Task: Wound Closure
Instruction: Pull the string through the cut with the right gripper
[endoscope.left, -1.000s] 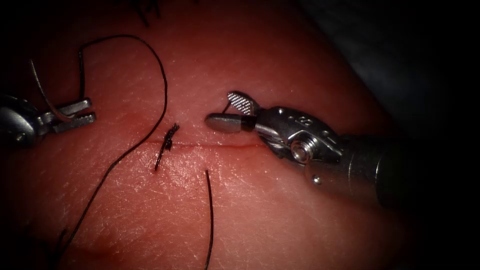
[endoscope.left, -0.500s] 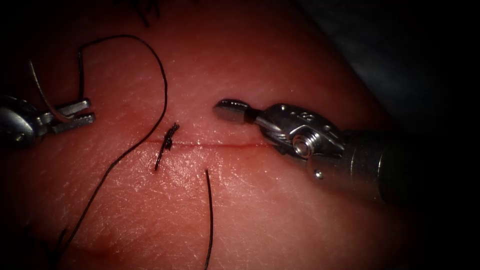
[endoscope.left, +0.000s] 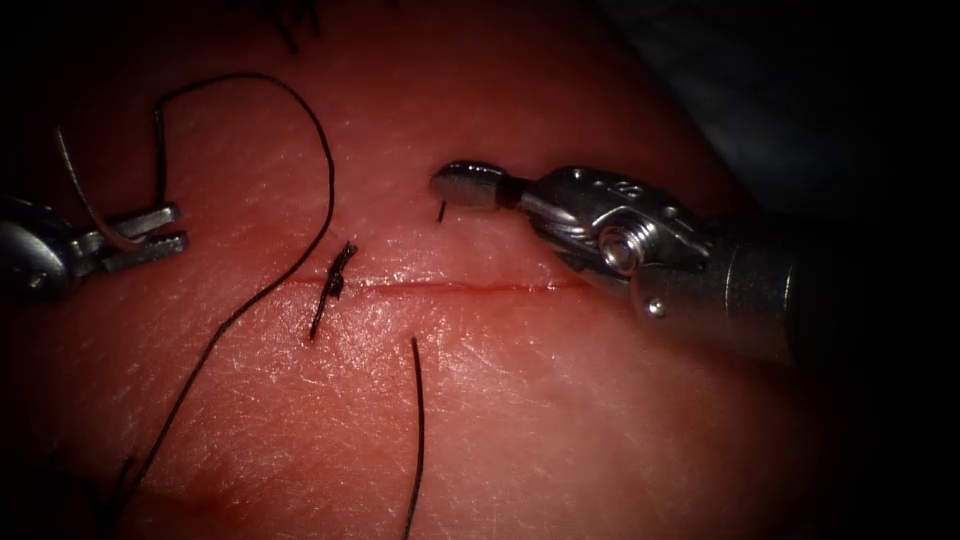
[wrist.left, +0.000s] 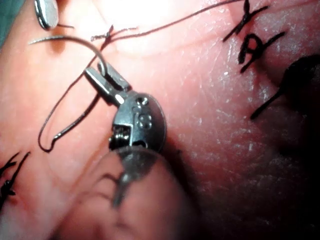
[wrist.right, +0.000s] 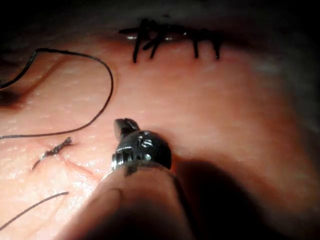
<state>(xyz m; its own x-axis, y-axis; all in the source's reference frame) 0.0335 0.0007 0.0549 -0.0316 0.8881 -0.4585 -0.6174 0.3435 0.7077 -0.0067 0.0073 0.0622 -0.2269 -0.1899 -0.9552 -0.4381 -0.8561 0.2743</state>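
Note:
The cut (endoscope.left: 450, 286) runs across the tissue (endoscope.left: 560, 420) as a thin red line. My left tool (endoscope.left: 180, 228) hovers at the far left, jaws shut on the curved needle (endoscope.left: 82, 195) near its thread end. The needle arcs upward, clear of the tissue, and appears again in the left wrist view (wrist.left: 70, 39) above the same jaws (wrist.left: 102, 75). The right tool (endoscope.left: 445, 183) is just beyond the cut, jaws shut on a short thread end (endoscope.left: 441, 211) that rises out of the tissue. The right wrist view shows these jaws (wrist.right: 122, 125) shut.
A knotted stitch (endoscope.left: 335, 280) with short tails crosses the cut's left end. Long thread (endoscope.left: 325, 200) loops from the needle across the tissue. A thread runs into the tissue on the near side. Several finished stitches (wrist.right: 170, 42) sit farther away.
The right tool's jaws were open around the short thread end, then shut on it and lifted up and right, drawing it out. The left tool with the needle drifted slightly left.

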